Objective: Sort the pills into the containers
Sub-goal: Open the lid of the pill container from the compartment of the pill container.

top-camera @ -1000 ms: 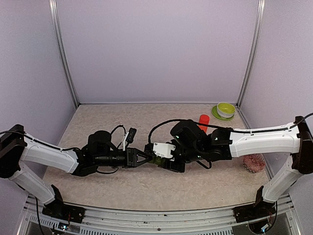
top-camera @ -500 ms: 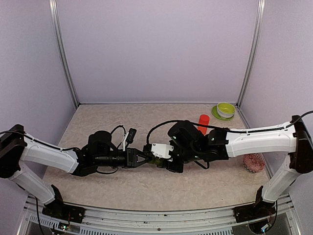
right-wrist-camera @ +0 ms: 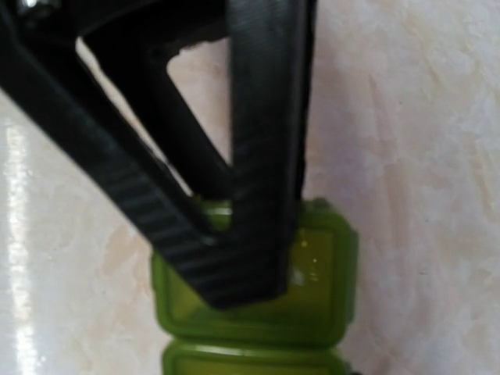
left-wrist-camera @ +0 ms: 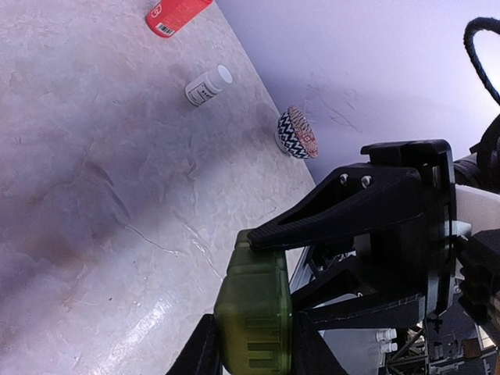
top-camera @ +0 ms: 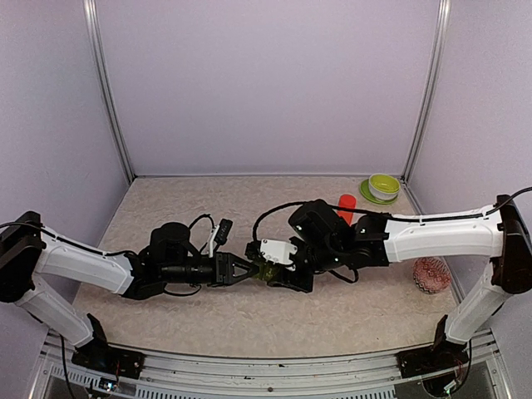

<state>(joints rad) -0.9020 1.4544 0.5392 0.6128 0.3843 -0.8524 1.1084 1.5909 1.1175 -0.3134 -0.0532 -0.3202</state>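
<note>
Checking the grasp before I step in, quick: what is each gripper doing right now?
Left gripper: closed on the containers.
Right gripper: closed on the strip's end box.

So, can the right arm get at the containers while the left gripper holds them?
Yes: the right gripper is closed on the containers, at the end that the left gripper leaves free.

pale lilac walls (top-camera: 266, 83), metal corner posts (top-camera: 108, 91), beige marbled tabletop (top-camera: 249, 320)
</note>
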